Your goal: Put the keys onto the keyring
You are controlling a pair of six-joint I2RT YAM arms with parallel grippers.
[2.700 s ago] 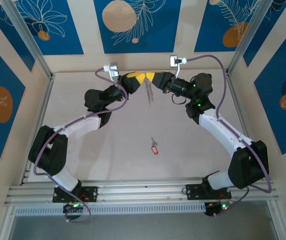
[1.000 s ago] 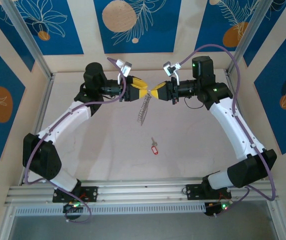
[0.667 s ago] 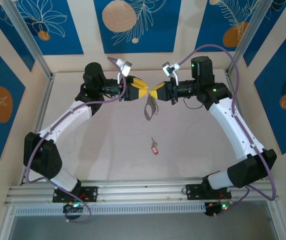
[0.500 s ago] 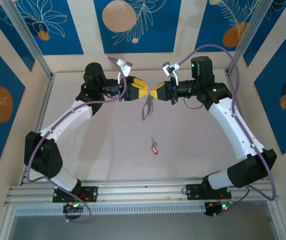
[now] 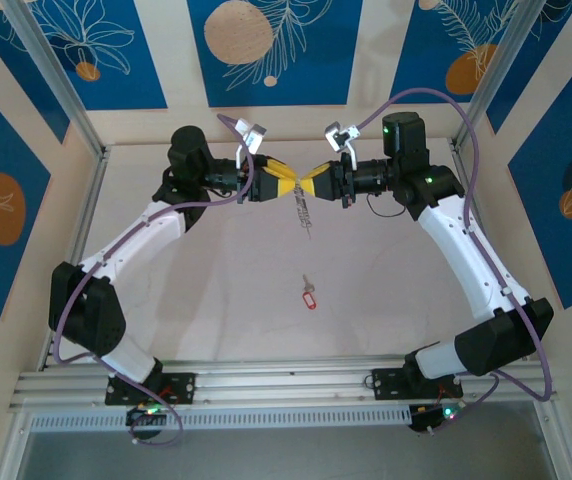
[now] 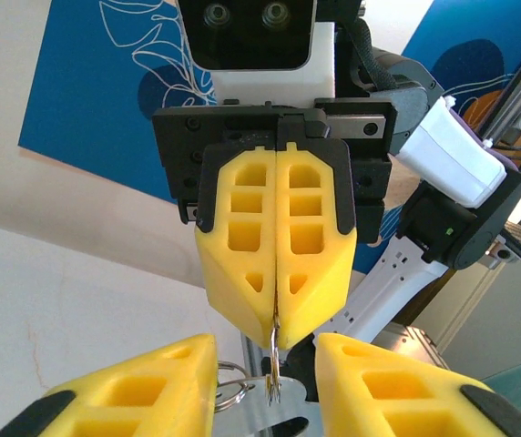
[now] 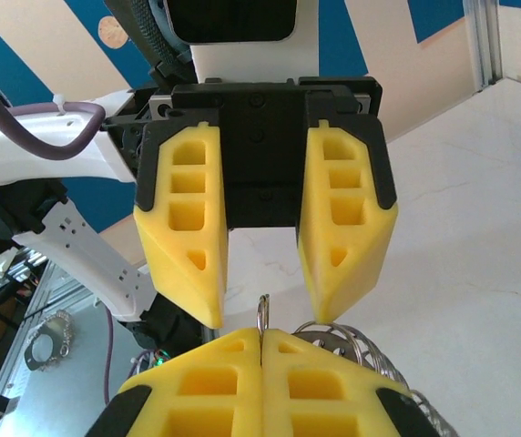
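Note:
The keyring [image 5: 304, 213] hangs edge-on above the table's far middle, pinched at its top by my right gripper [image 5: 316, 185], which is shut on it. My left gripper [image 5: 282, 185] faces it tip to tip. In the left wrist view my left gripper [image 6: 265, 346] stands open, its yellow fingers [image 6: 128, 391] on either side of the thin keyring [image 6: 274, 369] without touching it, below the shut right gripper [image 6: 276, 328]. From the right gripper [image 7: 261, 335] the keyring [image 7: 262, 308] hangs down. The keys [image 5: 310, 295], silver with a red tag, lie on the table.
A row of small wire rings [image 7: 379, 355] trails off the keyring beside my right fingers. Patterned blue walls and metal posts [image 5: 56, 90] enclose the table. An aluminium rail [image 5: 286, 380] runs along the near edge, between the arm bases.
The hanging keyring has swung and turned under the right gripper, now edge-on and hanging straighter. My left fingers have opened around it. The keys have not moved.

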